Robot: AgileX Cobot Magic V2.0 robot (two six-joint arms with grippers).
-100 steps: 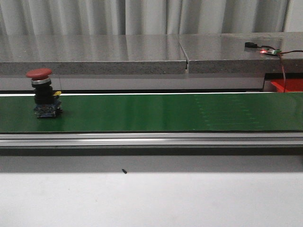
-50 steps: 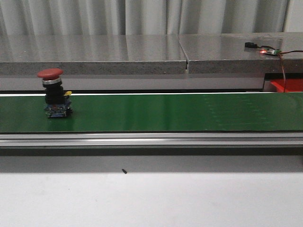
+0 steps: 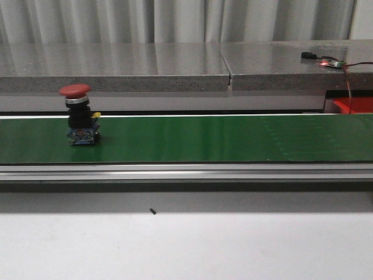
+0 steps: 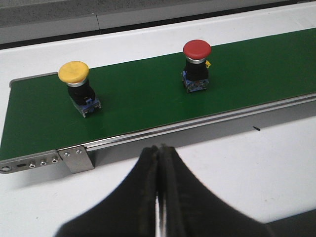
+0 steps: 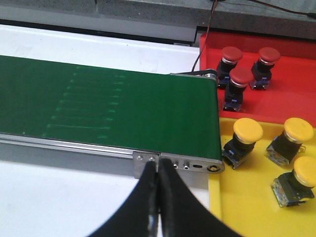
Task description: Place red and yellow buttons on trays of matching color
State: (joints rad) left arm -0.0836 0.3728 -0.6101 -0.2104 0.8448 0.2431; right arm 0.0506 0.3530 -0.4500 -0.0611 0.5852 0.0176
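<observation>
The red button [image 3: 77,115] stands upright at the left of the green belt [image 3: 233,139]; the yellow button [image 4: 78,88] follows further left. Both tools, left [image 4: 159,153] and right [image 5: 154,170], are closed and empty. Step: waiting. Next: open the right tool, grasp the button, and transfer it to the red tray [image 5: 276,98].

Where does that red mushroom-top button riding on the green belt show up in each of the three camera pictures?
Front view: the red button stands upright on the left part of the green belt.
Left wrist view: it stands on the belt beside a yellow button, which the front view does not show.
Right wrist view: not in it; only the belt's end and the buttons already lying in the trays.
Shared landmark: the green belt, seen in all three.
</observation>
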